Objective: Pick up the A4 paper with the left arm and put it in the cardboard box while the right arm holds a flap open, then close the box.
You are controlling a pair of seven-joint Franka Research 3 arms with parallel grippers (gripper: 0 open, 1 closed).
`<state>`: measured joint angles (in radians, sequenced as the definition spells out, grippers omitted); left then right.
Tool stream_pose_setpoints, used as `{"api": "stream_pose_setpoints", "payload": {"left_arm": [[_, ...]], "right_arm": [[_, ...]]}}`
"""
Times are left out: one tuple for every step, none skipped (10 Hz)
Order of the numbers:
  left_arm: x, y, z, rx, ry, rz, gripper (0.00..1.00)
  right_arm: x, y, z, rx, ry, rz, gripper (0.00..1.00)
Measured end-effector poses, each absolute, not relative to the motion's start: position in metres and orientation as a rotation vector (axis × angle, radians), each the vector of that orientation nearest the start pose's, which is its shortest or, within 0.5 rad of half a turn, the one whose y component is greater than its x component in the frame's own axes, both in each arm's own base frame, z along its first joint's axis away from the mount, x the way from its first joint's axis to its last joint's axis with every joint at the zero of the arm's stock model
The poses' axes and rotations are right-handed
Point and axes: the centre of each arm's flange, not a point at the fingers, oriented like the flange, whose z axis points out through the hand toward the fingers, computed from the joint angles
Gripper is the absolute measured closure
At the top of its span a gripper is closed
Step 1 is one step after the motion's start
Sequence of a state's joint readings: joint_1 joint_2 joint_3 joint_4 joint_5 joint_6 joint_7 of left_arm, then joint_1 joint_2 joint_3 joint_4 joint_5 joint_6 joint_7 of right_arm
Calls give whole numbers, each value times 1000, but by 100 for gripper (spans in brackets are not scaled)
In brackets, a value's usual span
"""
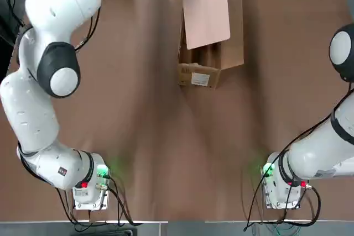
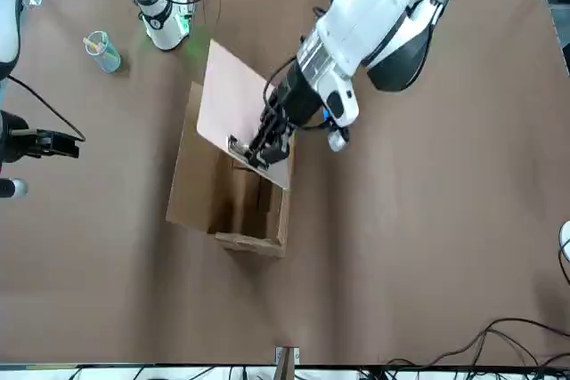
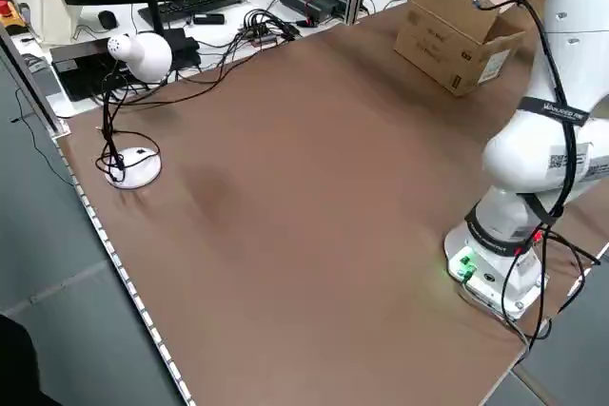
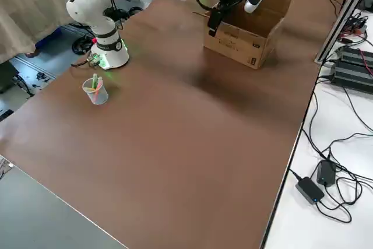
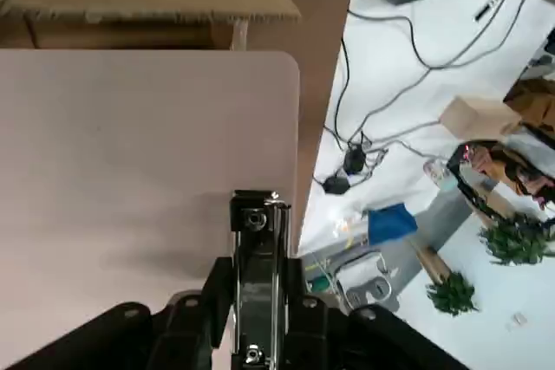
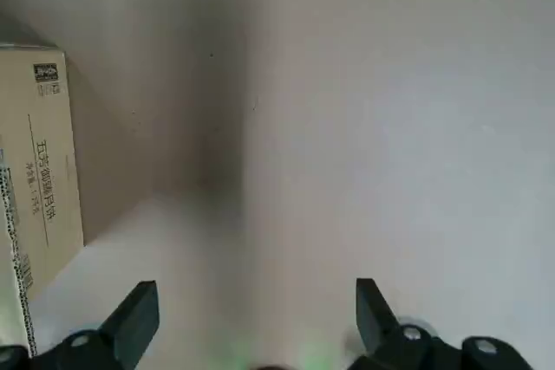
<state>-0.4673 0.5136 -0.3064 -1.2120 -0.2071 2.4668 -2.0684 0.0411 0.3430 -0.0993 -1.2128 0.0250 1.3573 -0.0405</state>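
Observation:
My left gripper (image 2: 261, 146) is shut on the dark clip (image 5: 257, 231) of the pinkish-beige A4 paper (image 2: 233, 100). The sheet hangs tilted over the open top of the brown cardboard box (image 2: 223, 198); from overhead the paper (image 1: 206, 9) covers the rear part of the box (image 1: 210, 62). The box's label end (image 1: 200, 78) faces the arms' bases. My right gripper (image 2: 55, 142) hovers open over the table, well off to the side of the box and touching no flap. Its wrist view shows its fingers (image 6: 134, 322) spread wide, with a printed box wall (image 6: 39, 153) to one side.
A clear plastic cup (image 2: 102, 51) with a stick in it stands near the right arm's base (image 2: 167, 26). A white lamp-like object (image 3: 133, 54) with cables sits by the table's left edge. Cables, a keyboard and power bricks lie beyond the far edge.

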Motion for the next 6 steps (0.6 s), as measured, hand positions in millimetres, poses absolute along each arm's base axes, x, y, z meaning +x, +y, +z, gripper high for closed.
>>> {"api": "stream_pose_setpoints", "payload": {"left_arm": [[588, -480, 565, 1710, 1608, -216, 70], [590, -484, 554, 1718, 1614, -194, 70], [590, -486, 551, 1723, 1615, -182, 70], [590, -486, 551, 1724, 1616, -178, 70], [592, -485, 546, 1726, 1624, -176, 70], [594, -485, 539, 1733, 1632, -175, 70]], "right_arm": [[631, -22, 570, -3125, 18, 309, 0], [631, -21, 570, -3125, 17, 309, 0], [631, -21, 570, -3124, 15, 309, 0], [631, -21, 570, -3124, 15, 309, 0], [631, -20, 570, -3123, 15, 309, 0], [631, -20, 569, -3122, 14, 309, 0]]}}
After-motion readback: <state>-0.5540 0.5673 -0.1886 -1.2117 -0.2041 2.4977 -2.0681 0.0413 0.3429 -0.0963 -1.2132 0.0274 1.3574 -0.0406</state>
